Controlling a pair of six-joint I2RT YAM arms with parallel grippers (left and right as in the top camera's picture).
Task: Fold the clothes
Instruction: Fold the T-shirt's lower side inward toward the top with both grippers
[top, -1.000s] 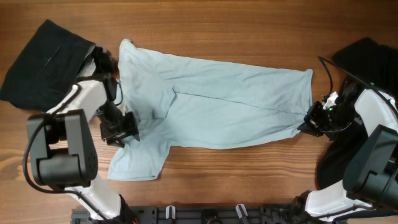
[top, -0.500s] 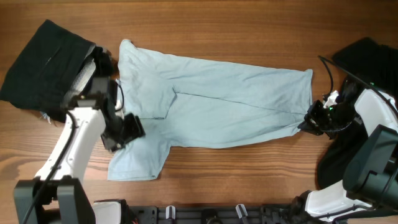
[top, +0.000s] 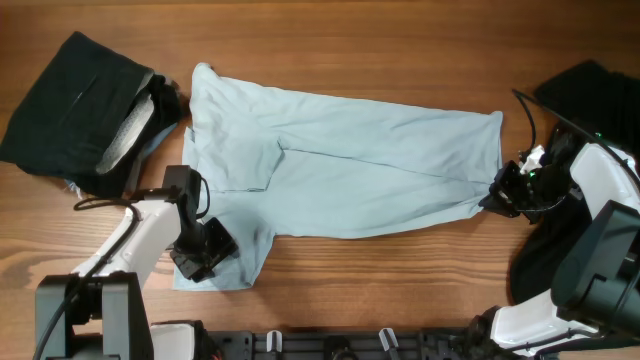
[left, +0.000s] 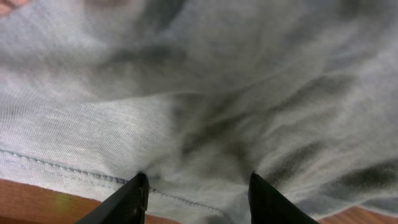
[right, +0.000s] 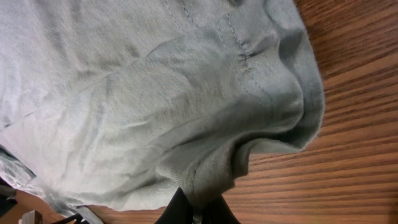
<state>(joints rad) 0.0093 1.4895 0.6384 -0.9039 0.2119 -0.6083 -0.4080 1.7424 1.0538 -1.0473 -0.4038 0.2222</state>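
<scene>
The pale blue T-shirt (top: 350, 165) lies spread across the wooden table, one sleeve (top: 245, 255) reaching toward the front edge. My left gripper (top: 205, 250) hovers over the middle of that sleeve. In the left wrist view its fingers (left: 138, 194) stand apart above the fabric (left: 205, 106), close to a stitched hem, with nothing pinched between them. My right gripper (top: 497, 197) is at the shirt's right end, shut on a bunched corner of the hem (right: 249, 118). Black clothes (top: 70, 100) with a grey lining (top: 128, 135) lie at the back left.
More black fabric (top: 590, 90) lies at the far right, partly under the right arm (top: 600, 190). Bare wood (top: 400, 280) shows in front of the shirt. A dark rail (top: 330, 345) runs along the front edge.
My left arm has swung toward the front, carrying its gripper down along the shirt's left side to the sleeve's lower end. The right gripper and the shirt have not moved.
</scene>
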